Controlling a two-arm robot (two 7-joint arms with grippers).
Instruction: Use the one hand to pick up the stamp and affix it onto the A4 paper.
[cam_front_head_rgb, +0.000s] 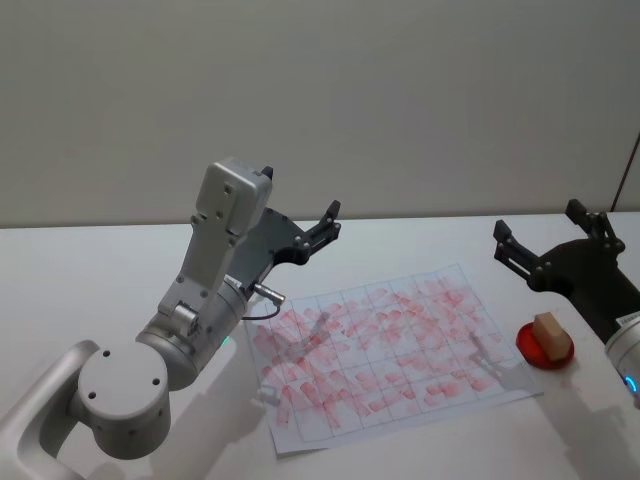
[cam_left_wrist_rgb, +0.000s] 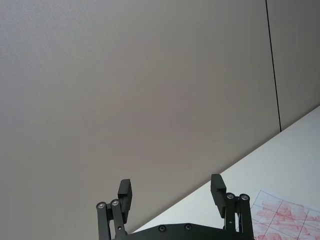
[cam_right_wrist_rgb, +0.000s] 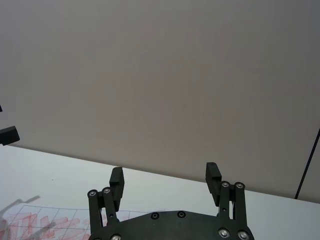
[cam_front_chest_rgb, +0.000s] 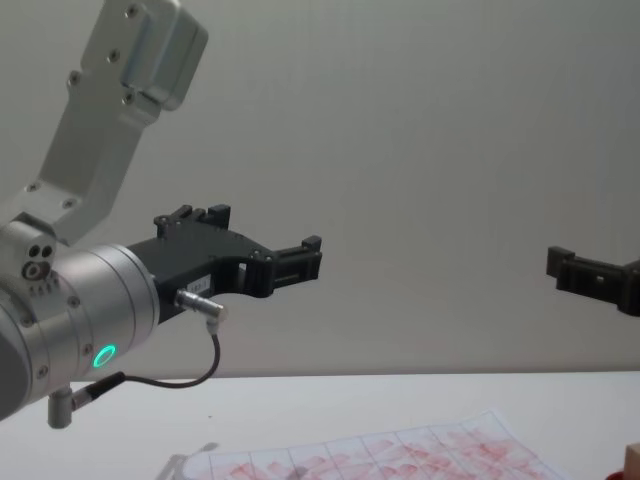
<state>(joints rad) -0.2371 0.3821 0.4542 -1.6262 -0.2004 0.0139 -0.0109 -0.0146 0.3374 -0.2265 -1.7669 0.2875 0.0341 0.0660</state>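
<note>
Pickup not begun; my right gripper (cam_front_head_rgb: 540, 228) hangs released above the table (cam_front_head_rgb: 100, 260); the stamp (cam_front_head_rgb: 548, 329) sits on a red pad (cam_front_head_rgb: 527, 343) at the A4 paper's (cam_front_head_rgb: 390, 350) three o'clock; next, I judge, descend over it and clench. My left gripper (cam_front_head_rgb: 326, 222) idles released at eleven o'clock.

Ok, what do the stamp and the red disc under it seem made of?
The stamp looks like bare wood: a pale tan, matte block. The red disc seems smooth plastic, perhaps an ink pad, judging by its even, bright red rim; not certain.
</note>
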